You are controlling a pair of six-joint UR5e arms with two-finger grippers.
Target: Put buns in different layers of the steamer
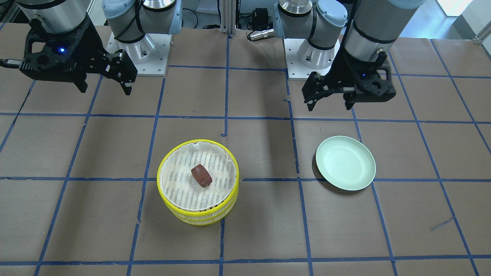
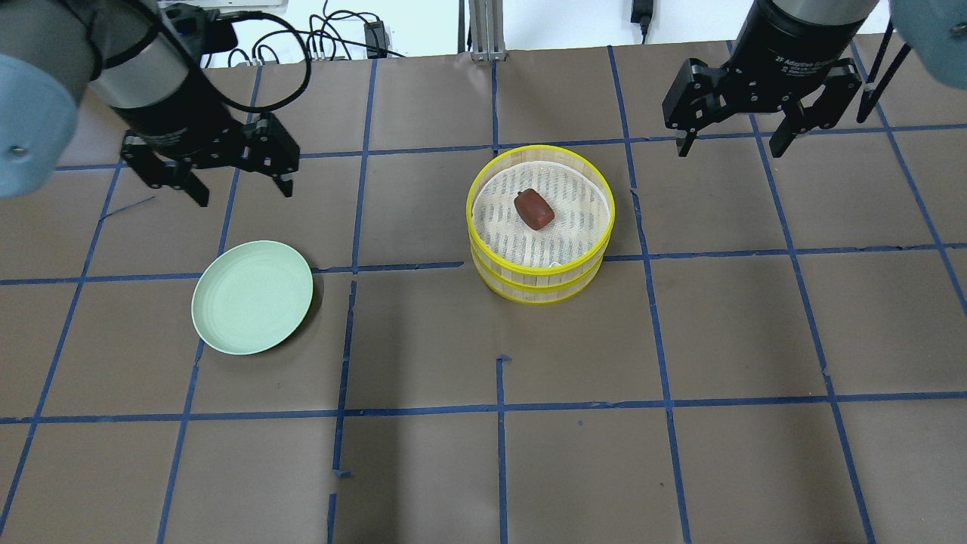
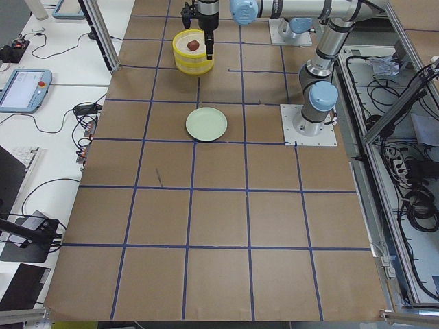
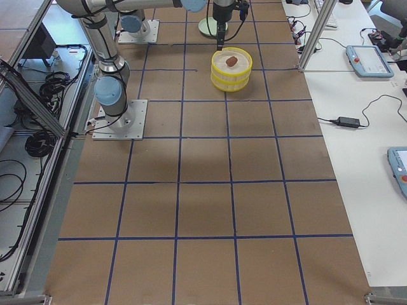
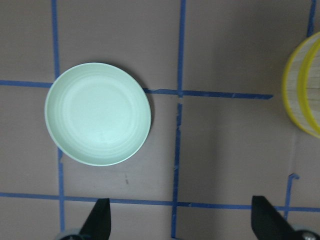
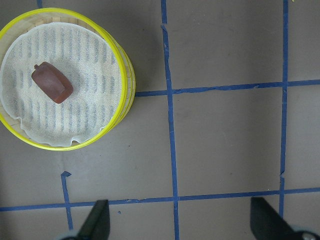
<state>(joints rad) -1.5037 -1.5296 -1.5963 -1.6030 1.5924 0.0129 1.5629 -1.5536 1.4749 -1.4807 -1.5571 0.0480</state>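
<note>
- Table (image 1: 261, 230): brown surface, divided into squares by blue tape lines (image 1: 303, 214).
- Lower tier (image 1: 197, 220): stands on the table near its mid-width, closest to the front-facing camera. The upper tier covers its interior, so its contents cannot be determined.
- Upper tier (image 1: 158, 180): sits squarely on the lower tier, yellow rims aligned. A white cloth (image 1: 180, 193) lines its bottom, and the cloth edge wrinkles up against the rim.
- Brown bun (image 1: 201, 175): lies on the cloth near the centre of the upper tier, apart from the rim. Neither gripper touches it.
- Plate (image 1: 345, 163): pale green, flat on the table, well apart from the stack, on the robot's left side.
- Left gripper (image 2: 245, 193): hangs above the table on the base side of the plate, fingers pointing down.
  - Jaws are spread wide, with nothing between them.
  - The left wrist view shows both fingertips at its bottom edge and the plate ahead. The stack's rim shows at the right edge.
- Right gripper (image 2: 730, 149): hangs above the table to the robot's right of the stack, well apart from it, fingers pointing down.
  - Jaws are spread wide and hold nothing.
  - The right wrist view shows the stack, with the brown bun inside, in its upper left corner.
</note>
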